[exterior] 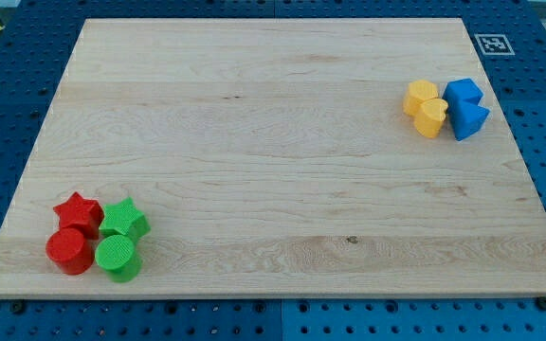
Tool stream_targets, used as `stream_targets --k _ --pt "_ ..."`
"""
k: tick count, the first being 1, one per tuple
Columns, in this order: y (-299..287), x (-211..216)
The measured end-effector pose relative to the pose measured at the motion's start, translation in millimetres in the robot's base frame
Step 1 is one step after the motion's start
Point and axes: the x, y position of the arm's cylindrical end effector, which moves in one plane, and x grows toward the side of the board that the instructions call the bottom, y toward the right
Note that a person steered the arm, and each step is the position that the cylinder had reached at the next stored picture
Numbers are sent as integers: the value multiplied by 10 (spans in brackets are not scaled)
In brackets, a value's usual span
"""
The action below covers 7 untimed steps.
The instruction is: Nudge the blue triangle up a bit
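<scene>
My tip shows only in part, at the right edge of the view, to the right of and below the blue blocks, so I cannot tell anything of its state.

The blue triangle (468, 121) lies near the right edge of the bench (273, 161), in the upper right part of the view. Just above it, touching or nearly so, sits a blue block (463, 93) whose shape I cannot make out surely. To the triangle's left, right against it, is a yellow heart (431, 117), and above that a second yellow block (420, 96), touching it.

Well apart, at the view's lower left corner, four more blocks huddle together: a red star (78, 212) over a red cylinder (69, 251), and a green star (124, 221) over a green cylinder (118, 257).

A small black-and-white marker (494, 44) sits at the bench's upper right corner.
</scene>
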Motion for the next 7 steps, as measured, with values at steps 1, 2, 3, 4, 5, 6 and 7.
stream_targets --k 1,2,3,4,5,6,7 --pt "17 -6" --pt "17 -61" --pt "8 -360" --pt "8 -819" --pt "-51 -1004" --pt "-496 -1004" --pt "-891 -1048"
